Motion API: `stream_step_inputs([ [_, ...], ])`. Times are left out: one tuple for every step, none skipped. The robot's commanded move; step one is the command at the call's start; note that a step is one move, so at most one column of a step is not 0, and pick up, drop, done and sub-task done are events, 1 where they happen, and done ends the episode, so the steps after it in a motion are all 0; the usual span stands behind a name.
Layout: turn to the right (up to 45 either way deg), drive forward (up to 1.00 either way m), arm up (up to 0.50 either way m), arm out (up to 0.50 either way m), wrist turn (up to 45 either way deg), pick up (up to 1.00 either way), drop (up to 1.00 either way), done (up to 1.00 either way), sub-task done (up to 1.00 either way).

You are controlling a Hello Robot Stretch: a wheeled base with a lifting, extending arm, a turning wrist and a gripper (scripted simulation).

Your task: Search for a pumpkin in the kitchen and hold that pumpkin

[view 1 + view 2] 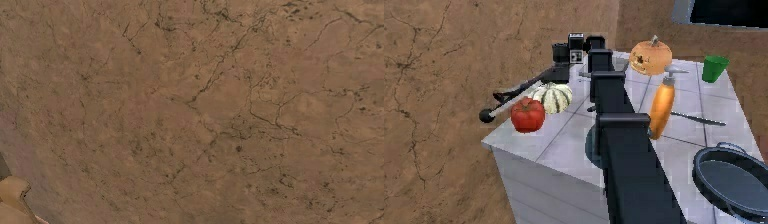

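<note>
An orange pumpkin with a carved face [650, 55] stands at the far side of a pale tiled counter [562, 143] in the arm side view. A smaller white squash with green stripes [553, 97] sits near the counter's left edge, with a red tomato [527, 115] beside it. The dark arm runs up over the counter to its white marker squares. The gripper [492, 108] stretches left from there, its thin fingers passing close by the striped squash and tomato. I cannot tell whether it holds anything.
An orange carrot-shaped thing [661, 110], a green cup [714, 68], a knife [699, 120] and a dark pan [734, 180] are also on the counter. Brown marbled floor [200, 110] lies ahead, with a pale rounded thing [12, 195] at the forward view's bottom left.
</note>
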Motion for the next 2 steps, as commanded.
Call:
stream_step_inputs([
  [0.0, 0.00, 0.00, 0.00, 45.0, 0.00, 0.00, 0.00, 0.00],
  [0.0, 0.00, 0.00, 0.00, 27.0, 0.00, 0.00, 0.00, 0.00],
])
